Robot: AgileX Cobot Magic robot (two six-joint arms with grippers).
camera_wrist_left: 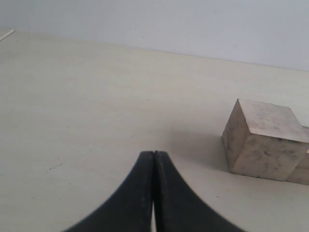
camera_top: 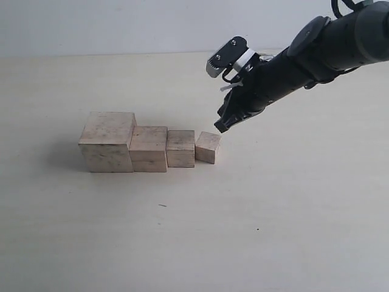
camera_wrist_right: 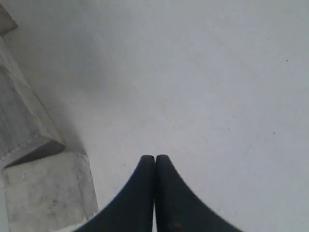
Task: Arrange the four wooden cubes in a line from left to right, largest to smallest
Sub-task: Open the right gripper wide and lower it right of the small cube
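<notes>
Pale bench [camera_top: 292, 231]! Right arm [camera_top: 304, 55], jaws pinched together empty, hangs at one o'clock of the smallest cube [camera_top: 208, 147]; a low swing could knock it askew.

On my exterior feed the pale surface [camera_top: 285, 231] carries one row: largest cube [camera_top: 107, 142], second cube [camera_top: 148, 148] and third cube [camera_top: 180, 148] touching, left to right. The smallest cube [camera_top: 208, 147] lies just beside the third, slightly turned.

Table [camera_top: 292, 231]: four wooden cubes in one row. Left to right: largest cube [camera_top: 107, 141], second cube [camera_top: 149, 148], third cube [camera_top: 180, 148], smallest cube [camera_top: 208, 147]. First three abut; smallest possibly just apart from third. Right gripper [camera_top: 219, 127] near smallest cube, up and to its right, apart.
</notes>
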